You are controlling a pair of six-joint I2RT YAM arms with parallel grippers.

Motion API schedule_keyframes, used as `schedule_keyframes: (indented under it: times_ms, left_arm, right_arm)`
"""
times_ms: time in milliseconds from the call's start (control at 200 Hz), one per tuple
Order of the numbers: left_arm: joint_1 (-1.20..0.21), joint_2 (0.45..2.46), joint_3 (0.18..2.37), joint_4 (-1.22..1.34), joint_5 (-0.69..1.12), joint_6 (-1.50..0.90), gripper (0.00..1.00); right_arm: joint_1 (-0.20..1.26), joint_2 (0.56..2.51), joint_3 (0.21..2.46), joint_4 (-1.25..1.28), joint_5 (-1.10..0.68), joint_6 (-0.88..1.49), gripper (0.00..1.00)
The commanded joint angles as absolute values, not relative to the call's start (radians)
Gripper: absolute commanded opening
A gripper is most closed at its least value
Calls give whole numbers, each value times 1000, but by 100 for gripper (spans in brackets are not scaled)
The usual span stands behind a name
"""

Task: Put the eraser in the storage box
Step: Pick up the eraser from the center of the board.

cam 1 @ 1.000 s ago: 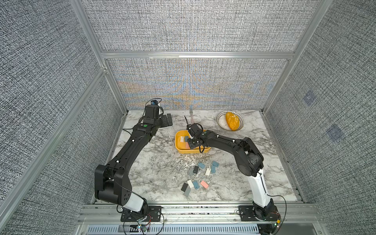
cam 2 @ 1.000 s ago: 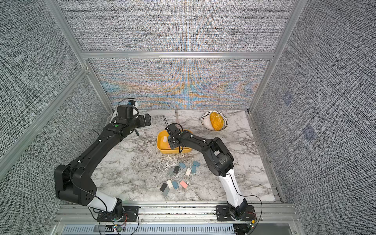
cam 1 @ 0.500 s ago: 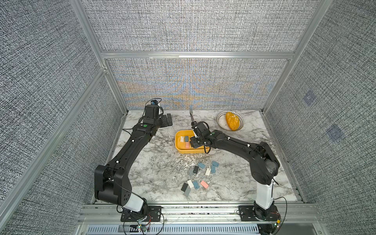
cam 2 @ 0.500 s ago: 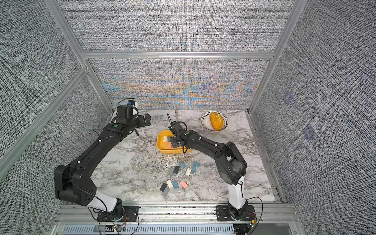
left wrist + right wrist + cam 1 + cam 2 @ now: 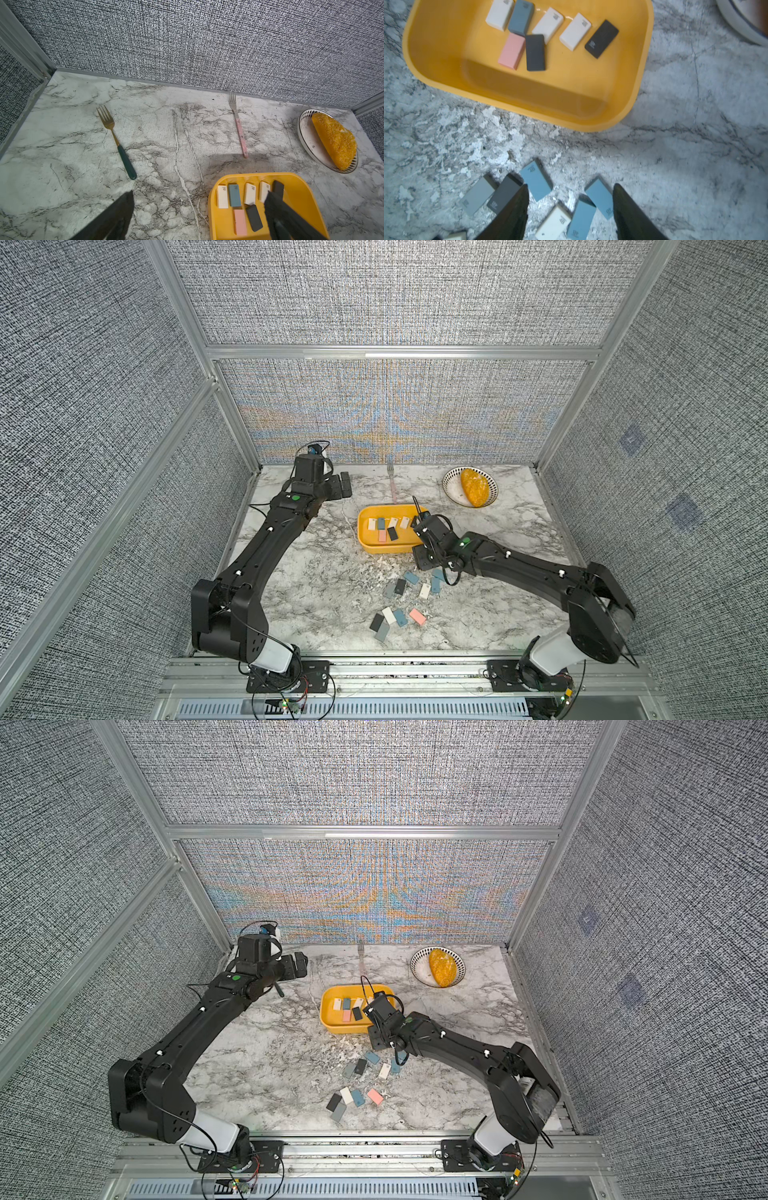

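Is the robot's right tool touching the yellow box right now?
Apart. In the right wrist view, the right tool hangs open, and a stretch of bare marble table lies between it and the storage box.

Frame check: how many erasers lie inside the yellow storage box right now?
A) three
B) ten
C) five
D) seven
D: the right wrist view shows seven erasers on the floor of the storage box: three white, two dark, one blue, one pink.
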State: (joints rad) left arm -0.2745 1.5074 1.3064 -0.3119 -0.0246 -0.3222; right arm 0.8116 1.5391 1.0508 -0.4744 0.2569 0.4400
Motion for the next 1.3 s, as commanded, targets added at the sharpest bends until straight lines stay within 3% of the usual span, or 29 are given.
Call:
schedule_keyframes:
  times_ms: [0, 636, 1296]
  left_arm:
    - [-275, 1500, 1302, -296, -9, -325, 100]
    - [-275, 1482, 1270, -287, 15, -330, 100]
    - [-275, 1484, 1266, -281, 12, -331, 100]
  right_arm:
    - [822, 1513, 998, -515, 260, 527, 64]
    - [927, 1427, 771, -557, 237, 702, 62]
    - [916, 1562, 792, -454, 238, 680, 62]
